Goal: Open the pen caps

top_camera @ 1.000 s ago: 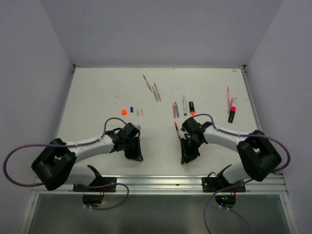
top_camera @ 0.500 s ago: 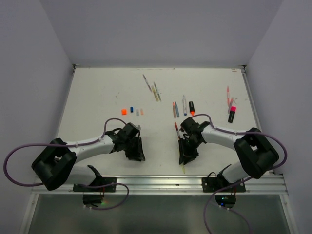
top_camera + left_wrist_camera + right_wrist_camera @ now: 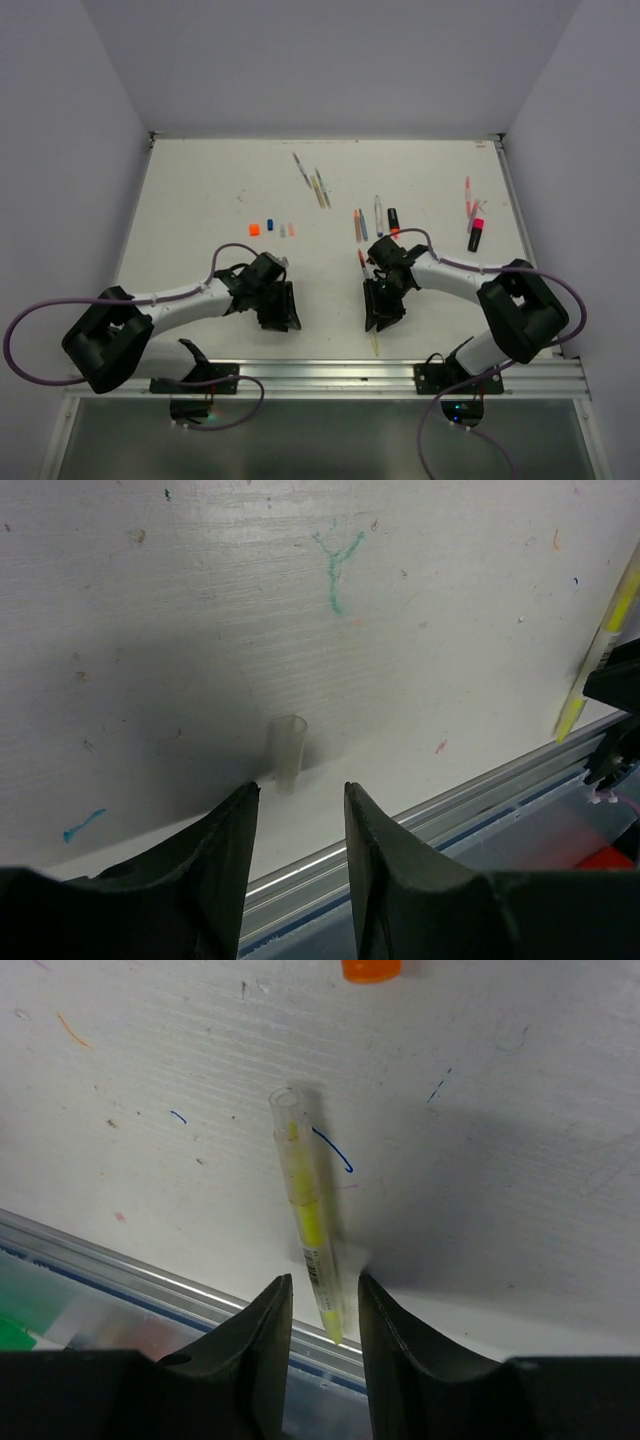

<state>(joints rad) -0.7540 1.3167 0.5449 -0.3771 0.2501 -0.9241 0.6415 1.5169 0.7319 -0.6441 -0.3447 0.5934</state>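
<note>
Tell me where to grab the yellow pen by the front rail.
Grip the pen mid-barrel, coming straight down from above. It lies flat on the table, slim and round, its length running between the open jaws of the right end effector, so they would close across its width.

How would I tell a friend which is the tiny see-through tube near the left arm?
On the white table, go to the near edge by the metal rail. Just beyond the open fingertips of the left gripper rests a clear pen cap. Unlike the orange cap farther back, it is colourless and alone.

Bright even light, soft shadows, blurred foregrounds
</note>
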